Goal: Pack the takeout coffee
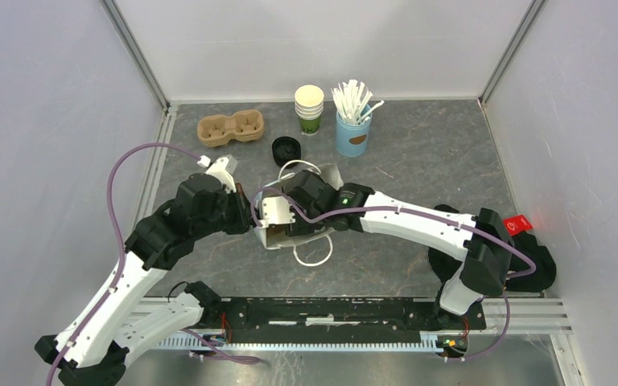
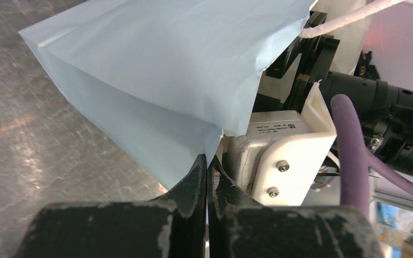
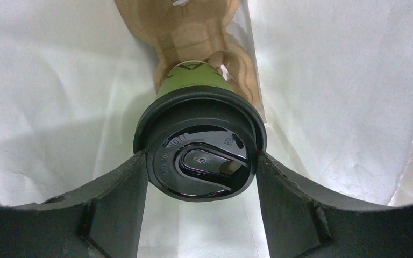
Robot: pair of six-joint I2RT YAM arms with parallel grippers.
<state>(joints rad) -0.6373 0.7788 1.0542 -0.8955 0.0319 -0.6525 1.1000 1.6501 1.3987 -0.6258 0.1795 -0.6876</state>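
White panels wall in a grey, stone-patterned table (image 1: 451, 153), and at its middle a white paper bag (image 2: 156, 70) sits between the two arms. The right arm reaches in through the bag's mouth. The left arm stays outside at the rim. Deep inside the bag lies a brown cardboard carrier (image 3: 193, 32). The takeout coffee (image 3: 199, 134) is right in front of it, also inside the bag. Its black lid faces back toward the wrist and its green base points at the carrier, so its long axis runs along the line of reach. The right gripper (image 3: 201, 161) has it, with fingers spread wide and pressed against either side of the lid. The left gripper (image 2: 207, 183) is pinched tight on the bag's paper edge. I'd judge the cup needs only to go straight ahead into a pocket.
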